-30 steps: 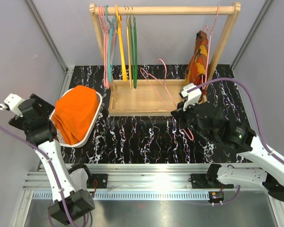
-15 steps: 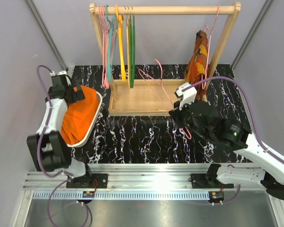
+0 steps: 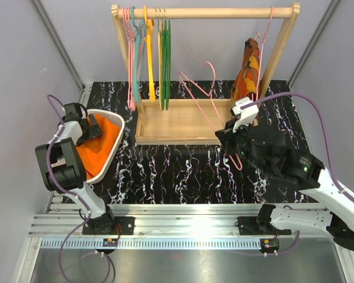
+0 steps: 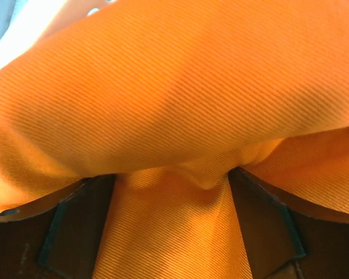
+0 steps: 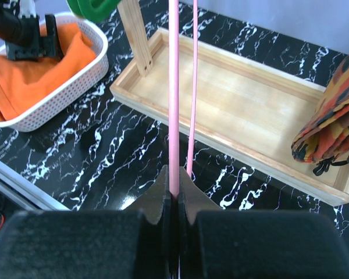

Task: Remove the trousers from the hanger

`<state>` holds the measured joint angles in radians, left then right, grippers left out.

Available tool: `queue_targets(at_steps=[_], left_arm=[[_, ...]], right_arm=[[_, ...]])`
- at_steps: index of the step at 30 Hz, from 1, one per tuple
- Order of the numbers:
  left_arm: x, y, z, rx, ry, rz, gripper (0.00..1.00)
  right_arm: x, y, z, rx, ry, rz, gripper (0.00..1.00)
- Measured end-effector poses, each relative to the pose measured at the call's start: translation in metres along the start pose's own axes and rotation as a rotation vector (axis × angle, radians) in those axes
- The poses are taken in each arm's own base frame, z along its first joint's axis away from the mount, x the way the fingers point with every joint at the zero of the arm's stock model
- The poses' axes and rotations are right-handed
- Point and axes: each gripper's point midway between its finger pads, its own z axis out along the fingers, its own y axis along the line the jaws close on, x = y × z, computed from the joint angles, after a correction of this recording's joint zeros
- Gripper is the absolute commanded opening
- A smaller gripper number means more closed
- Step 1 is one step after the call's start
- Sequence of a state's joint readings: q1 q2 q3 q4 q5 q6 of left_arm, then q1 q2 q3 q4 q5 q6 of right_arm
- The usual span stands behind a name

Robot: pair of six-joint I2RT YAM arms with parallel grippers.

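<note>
Left wrist view shows the left claw (image 4: 171,221) spread wide in the orange trousers (image 4: 180,104), a fold bulging between its fingers. The garment lies in the white basket (image 3: 121,124), well apart from the hanger (image 5: 173,87). The right claw (image 5: 174,189) is clamped on that pink wire. If the left closes and lifts, it could drag the trousers out, and the hanger could catch the wooden rack (image 3: 206,12).

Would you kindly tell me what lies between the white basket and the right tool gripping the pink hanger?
Black marbled tabletop and the rack's wooden tray separate the basket from the right tool shut on the hanger; the top view shows it.
</note>
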<state>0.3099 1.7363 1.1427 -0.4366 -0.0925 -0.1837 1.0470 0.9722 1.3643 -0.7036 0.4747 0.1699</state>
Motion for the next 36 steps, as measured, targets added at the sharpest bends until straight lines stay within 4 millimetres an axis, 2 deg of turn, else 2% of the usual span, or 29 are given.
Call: queue_targets(at_steps=[1,5,8,12,15,17,19,21,25,27,28,30,31,33,35,36], left_arm=[[-0.002,0.002,0.001,0.008,-0.005,-0.014,0.99],[-0.010,0.006,-0.001,0.028,-0.030,-0.053,0.99],[-0.014,0.007,-0.012,0.052,-0.048,-0.085,0.99],[-0.028,0.007,-0.044,0.072,-0.113,-0.111,0.99],[-0.045,0.008,-0.077,0.080,-0.206,-0.151,0.99],[-0.053,0.016,-0.098,0.046,-0.278,-0.199,0.99],[-0.046,0.031,-0.113,-0.017,-0.327,-0.266,0.99],[-0.031,0.048,-0.116,-0.081,-0.337,-0.331,0.99],[0.009,0.081,-0.097,-0.208,-0.245,-0.457,0.98],[0.028,0.086,-0.082,-0.236,-0.186,-0.489,0.94],[0.040,0.087,-0.073,-0.251,-0.147,-0.506,0.88],[0.055,0.090,-0.056,-0.274,-0.076,-0.540,0.67],[0.061,0.092,-0.048,-0.283,-0.047,-0.557,0.45],[0.069,0.093,-0.039,-0.289,-0.008,-0.579,0.30],[0.070,0.091,-0.037,-0.277,0.001,-0.592,0.26],[0.069,0.090,-0.038,-0.267,-0.001,-0.593,0.31]], right_arm=[[-0.003,-0.001,-0.002,0.003,-0.009,0.006,0.00],[-0.012,-0.007,-0.010,0.013,-0.040,0.022,0.00],[-0.015,-0.009,-0.013,0.024,-0.044,0.022,0.00],[-0.015,-0.012,-0.015,0.036,-0.038,0.018,0.00],[-0.015,-0.015,-0.016,0.049,-0.033,0.014,0.00],[-0.015,-0.015,-0.016,0.052,-0.034,0.014,0.00],[-0.015,-0.015,-0.015,0.052,-0.031,0.012,0.00],[-0.014,-0.014,-0.013,0.052,-0.027,0.010,0.00],[-0.013,-0.012,-0.010,0.053,-0.018,0.005,0.00],[-0.013,-0.012,-0.010,0.052,-0.013,0.003,0.00],[-0.013,-0.011,-0.009,0.051,-0.013,0.003,0.00],[-0.015,-0.010,-0.009,0.045,-0.013,0.004,0.00],[-0.015,-0.009,-0.009,0.044,-0.013,0.004,0.00],[-0.015,-0.009,-0.007,0.045,-0.009,0.002,0.00],[-0.013,-0.008,-0.005,0.051,-0.001,-0.003,0.00],[-0.012,-0.009,-0.003,0.059,0.003,-0.007,0.00]])
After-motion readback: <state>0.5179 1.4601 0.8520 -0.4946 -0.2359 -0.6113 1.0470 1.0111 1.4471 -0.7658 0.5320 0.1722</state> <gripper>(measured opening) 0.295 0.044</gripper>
